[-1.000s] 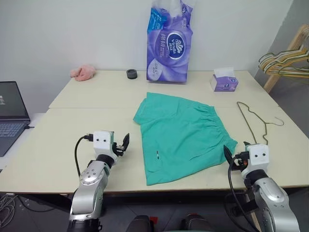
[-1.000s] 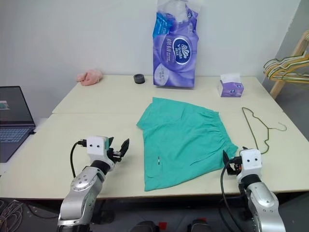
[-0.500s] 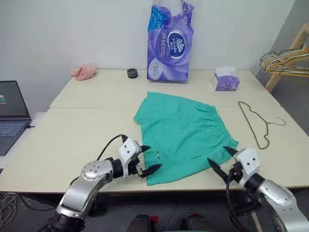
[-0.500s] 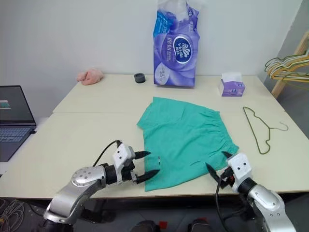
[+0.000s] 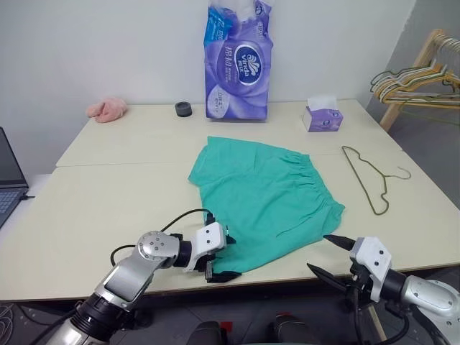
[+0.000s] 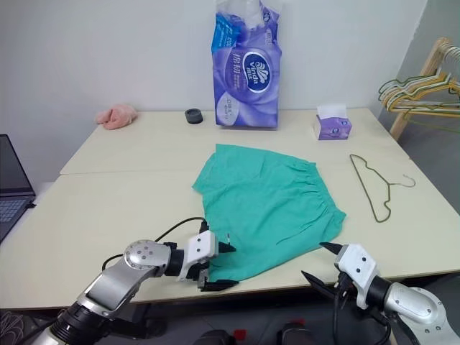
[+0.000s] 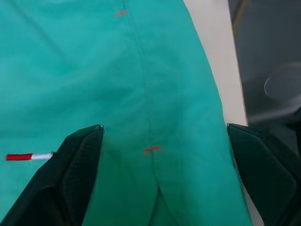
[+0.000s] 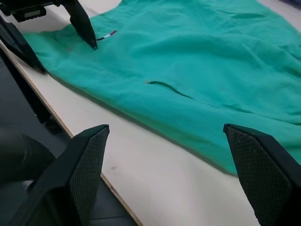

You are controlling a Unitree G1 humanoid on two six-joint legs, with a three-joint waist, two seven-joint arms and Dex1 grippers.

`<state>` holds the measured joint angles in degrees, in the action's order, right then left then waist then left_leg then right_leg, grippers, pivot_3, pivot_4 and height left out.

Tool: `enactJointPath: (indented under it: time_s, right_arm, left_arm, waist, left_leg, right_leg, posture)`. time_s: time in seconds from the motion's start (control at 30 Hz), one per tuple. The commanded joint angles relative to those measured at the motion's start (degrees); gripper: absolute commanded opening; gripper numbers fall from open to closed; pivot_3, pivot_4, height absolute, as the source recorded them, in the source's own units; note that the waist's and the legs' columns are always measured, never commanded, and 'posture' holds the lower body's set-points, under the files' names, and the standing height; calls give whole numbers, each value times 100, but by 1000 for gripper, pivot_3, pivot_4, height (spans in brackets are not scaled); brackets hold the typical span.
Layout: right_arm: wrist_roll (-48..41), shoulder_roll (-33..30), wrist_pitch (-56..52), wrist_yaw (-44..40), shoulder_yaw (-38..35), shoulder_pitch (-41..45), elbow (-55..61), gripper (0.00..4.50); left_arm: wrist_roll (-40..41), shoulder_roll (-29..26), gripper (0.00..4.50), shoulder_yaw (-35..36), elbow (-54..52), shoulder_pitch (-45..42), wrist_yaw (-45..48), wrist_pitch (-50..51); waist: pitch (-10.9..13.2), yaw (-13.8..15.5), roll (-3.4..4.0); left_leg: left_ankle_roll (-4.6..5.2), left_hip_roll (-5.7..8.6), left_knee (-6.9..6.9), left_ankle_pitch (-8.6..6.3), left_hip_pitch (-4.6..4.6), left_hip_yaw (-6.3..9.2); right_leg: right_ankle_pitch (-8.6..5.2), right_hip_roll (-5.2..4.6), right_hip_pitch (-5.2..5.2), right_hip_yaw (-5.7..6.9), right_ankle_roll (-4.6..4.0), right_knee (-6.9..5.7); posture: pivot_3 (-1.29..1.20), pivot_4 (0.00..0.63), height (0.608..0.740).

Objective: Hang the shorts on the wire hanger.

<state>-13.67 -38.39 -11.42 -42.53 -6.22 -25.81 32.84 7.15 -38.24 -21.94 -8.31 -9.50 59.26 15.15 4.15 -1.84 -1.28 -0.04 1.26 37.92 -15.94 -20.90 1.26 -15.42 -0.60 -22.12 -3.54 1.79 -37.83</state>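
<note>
The left pincer (image 5: 219, 253) sits spread at the near hem of the shorts (image 5: 262, 198), one finger over the cloth beside the small white mark (image 7: 41, 156) and the other at the bench edge, so the hem lies between its fingers but is not pinched. A second ago this pincer stood upright over bare bench (image 5: 100, 208) well to the left of the shorts; it has since swung in to the right and tipped down onto the hem corner. The right pincer (image 5: 327, 253) is spread too, holding nothing, its fingertips above the bench just inside the near edge, by the shorts' right near corner; earlier it stood upright at that edge and has now turned to point in toward the cloth. Both arms, then, have gone from waiting to lining up on the two near corners of the shorts, which I judge to be the approach to a two-handed lift, with closing on the cloth the next thing needed. The shorts lie flat in the middle of the bench, waistband toward the right, unmoved. The wire hanger (image 5: 366, 176) lies flat on the bench to the right of the waistband, near but not touching, untouched so far
</note>
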Motion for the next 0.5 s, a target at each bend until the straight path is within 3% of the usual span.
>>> enactJointPath:
  time_s: [0.03,0.37,0.5]
  right_arm:
    - [327,-117,610,-38,-191,-7,-220,4162]
    - [1235,-479,1606,118,-230,678,-1536,4162]
    - [1899,-795,2059,196,83,1467,-2420,4162]
  left_arm:
    - [-392,67,3049,-22,306,-130,-212,-387]
    - [-250,423,34,380,592,-308,-580,-570]
    - [-53,472,34,542,450,-294,-479,-463]
  waist:
    - [-1,-1,3]
    - [4,-12,8]
    - [6,-20,7]
  left_leg:
    - [0,0,2,0,1,-2]
    - [1,1,4,0,8,-5]
    - [1,2,4,1,8,-17]
  right_leg:
    - [-7,-1,1,-2,-12,0]
    - [7,-1,9,-3,11,0]
    - [15,1,5,-13,25,-1]
  posture:
    - [-87,47,740]
    - [-82,51,740]
    - [-80,48,740]
